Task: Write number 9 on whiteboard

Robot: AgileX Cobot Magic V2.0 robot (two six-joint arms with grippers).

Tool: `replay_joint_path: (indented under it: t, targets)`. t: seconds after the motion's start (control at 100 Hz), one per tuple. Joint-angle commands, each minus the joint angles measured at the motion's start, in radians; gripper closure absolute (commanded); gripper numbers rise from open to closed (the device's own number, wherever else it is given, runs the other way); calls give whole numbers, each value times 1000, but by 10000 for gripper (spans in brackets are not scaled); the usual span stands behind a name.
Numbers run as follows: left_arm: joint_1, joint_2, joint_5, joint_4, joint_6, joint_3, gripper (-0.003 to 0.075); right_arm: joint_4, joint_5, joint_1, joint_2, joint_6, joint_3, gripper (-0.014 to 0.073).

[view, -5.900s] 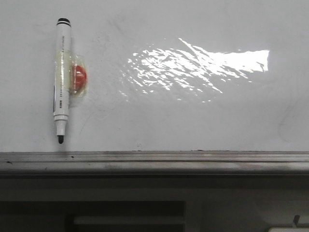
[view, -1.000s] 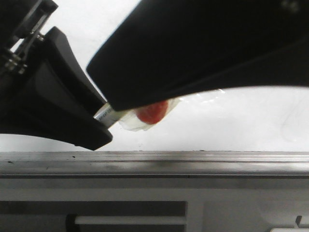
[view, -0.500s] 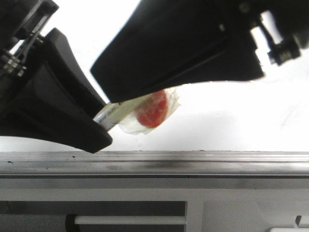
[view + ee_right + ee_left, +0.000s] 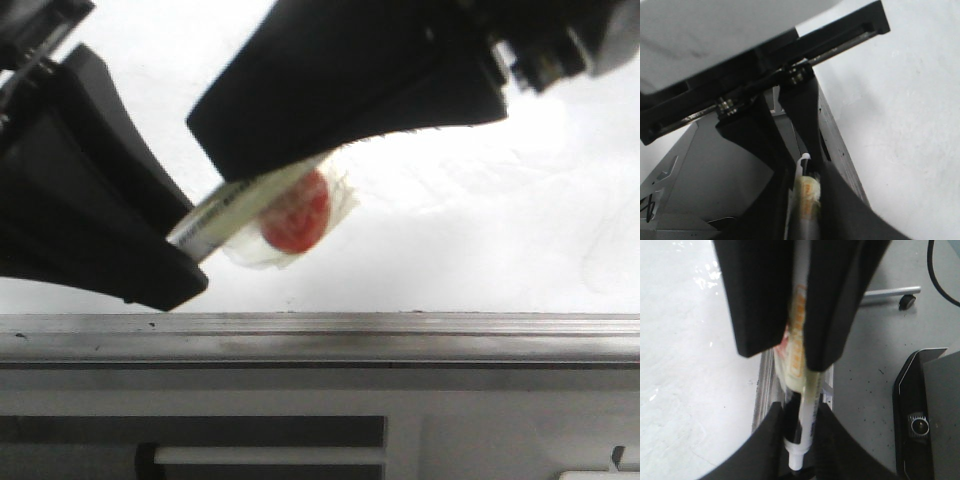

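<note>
White marker (image 4: 232, 212) | both jaws clamped | shifted left, tilted more vs. earlier

1. This looks like a robot lab or test room, not a home
2. A big white board (image 4: 480, 240) lies flat like a table top, shiny and a bit smudged, with a grey metal rail (image 4: 400, 335) along its near edge
3. Two black robot arms work over it; the left gripper (image 4: 796, 467) and the right gripper (image 4: 805, 200) both show close up
4. The floor (image 4: 875, 370) is plain grey with small dark specks, like a workroom floor
5. A metal leg with a little wheel (image 4: 906, 302) stands on that floor, like a rolling stand
6. A black cable (image 4: 940, 280) runs across the floor, and a dark box (image 4: 925, 415) sits near it
</note>
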Motion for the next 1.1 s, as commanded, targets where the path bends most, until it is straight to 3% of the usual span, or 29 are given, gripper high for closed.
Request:
replay_joint_path:
  t: [0.0, 0.13, 0.18, 0.26, 0.35, 0.45, 0.6, 0.69, 0.84, 1.09]
  targets:
    - [-5, -65, -100, -39, -89, -37, 534, -40, 85, -14, -23, 41, -83, 655]
    - [-5, -178, -86, -39, -217, -37, 235, -305, 264, -57, -23, 281, -207, 655]
    - [-5, -230, -79, -39, -243, -37, 183, -437, 364, -66, -23, 399, -269, 655]
    - [-5, -323, -77, -39, -279, -37, 181, -629, 521, -64, -25, 559, -383, 653]
    - [10, -416, -98, -36, -336, -26, 231, -725, 585, -62, -38, 685, -480, 651]
    - [50, -519, -153, -16, -417, 10, 323, -830, 522, -60, -86, 821, -517, 628]
    - [132, -610, -233, 0, -530, 97, 479, -1141, 490, -60, -170, 1082, -427, 628]
    - [180, -624, -261, -12, -569, 147, 559, -1272, 373, -60, -233, 1221, -322, 629]
    - [229, -624, -288, -72, -582, 197, 659, -1296, 3, -60, -310, 1250, -146, 629]
    - [231, -624, -311, -81, -580, 204, 741, -1332, -36, -62, -236, 1274, -65, 629]
